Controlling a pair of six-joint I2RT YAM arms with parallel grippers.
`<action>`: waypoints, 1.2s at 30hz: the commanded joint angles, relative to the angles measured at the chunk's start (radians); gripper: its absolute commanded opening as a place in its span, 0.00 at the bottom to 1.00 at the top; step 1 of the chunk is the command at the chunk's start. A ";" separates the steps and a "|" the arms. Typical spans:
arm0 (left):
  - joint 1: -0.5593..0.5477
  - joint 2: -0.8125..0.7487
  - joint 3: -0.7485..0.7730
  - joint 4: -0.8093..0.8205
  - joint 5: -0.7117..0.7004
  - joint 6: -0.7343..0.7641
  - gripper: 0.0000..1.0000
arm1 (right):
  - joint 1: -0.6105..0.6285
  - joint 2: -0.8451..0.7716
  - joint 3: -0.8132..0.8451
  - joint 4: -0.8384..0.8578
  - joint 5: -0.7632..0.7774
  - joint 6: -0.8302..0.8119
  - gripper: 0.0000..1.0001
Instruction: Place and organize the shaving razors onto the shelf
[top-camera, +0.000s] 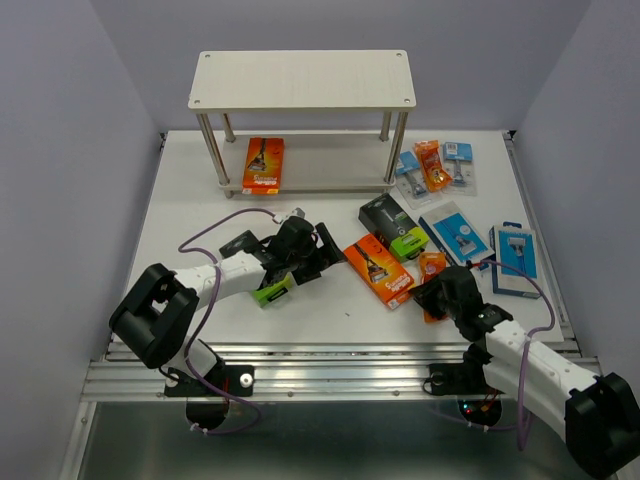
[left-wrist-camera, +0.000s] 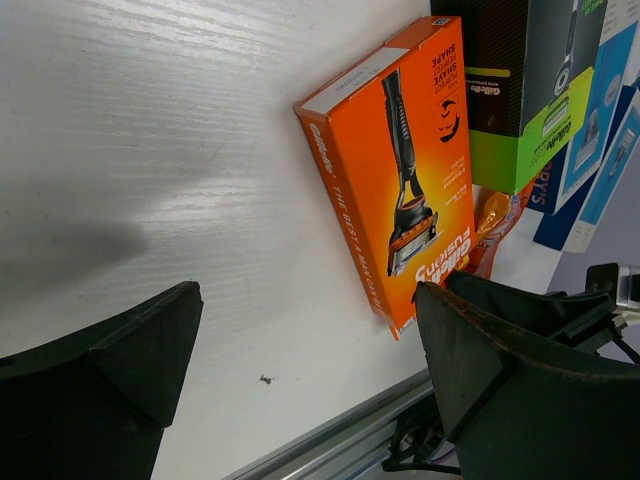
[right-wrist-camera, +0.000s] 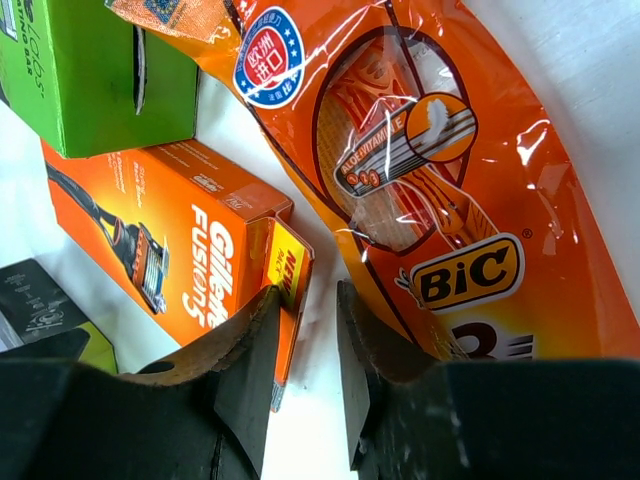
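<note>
The shelf (top-camera: 300, 80) stands at the back with one orange razor box (top-camera: 264, 164) on its lower board. My left gripper (top-camera: 320, 256) (left-wrist-camera: 308, 300) is wide open and empty, low over bare table just left of an orange Gillette Fusion box (top-camera: 378, 270) (left-wrist-camera: 400, 170). A black-and-lime box (top-camera: 272, 290) lies under my left forearm. My right gripper (top-camera: 433, 288) (right-wrist-camera: 308, 300) has its jaws a narrow gap apart with the Fusion box's end flap between them. It is over the table between the Fusion box (right-wrist-camera: 170, 240) and an orange BIC bag (top-camera: 432, 266) (right-wrist-camera: 420, 170).
A second black-and-lime box (top-camera: 392, 225) lies behind the Fusion box. Two blue boxes (top-camera: 455, 235) (top-camera: 515, 258) lie at the right. Light-blue blister cards (top-camera: 458, 160) and an orange pack (top-camera: 430, 165) lie right of the shelf. The table's metal front rail (top-camera: 330, 352) runs close below both grippers.
</note>
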 joint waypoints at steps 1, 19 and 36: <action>-0.006 -0.030 0.019 -0.005 -0.008 -0.005 0.99 | -0.008 0.004 -0.003 0.044 0.025 -0.028 0.34; -0.015 -0.061 -0.004 0.003 -0.022 -0.032 0.99 | -0.008 0.004 0.037 0.151 -0.076 -0.105 0.01; -0.096 -0.157 -0.072 0.101 -0.087 -0.193 0.99 | -0.008 0.067 0.239 0.191 0.015 0.297 0.01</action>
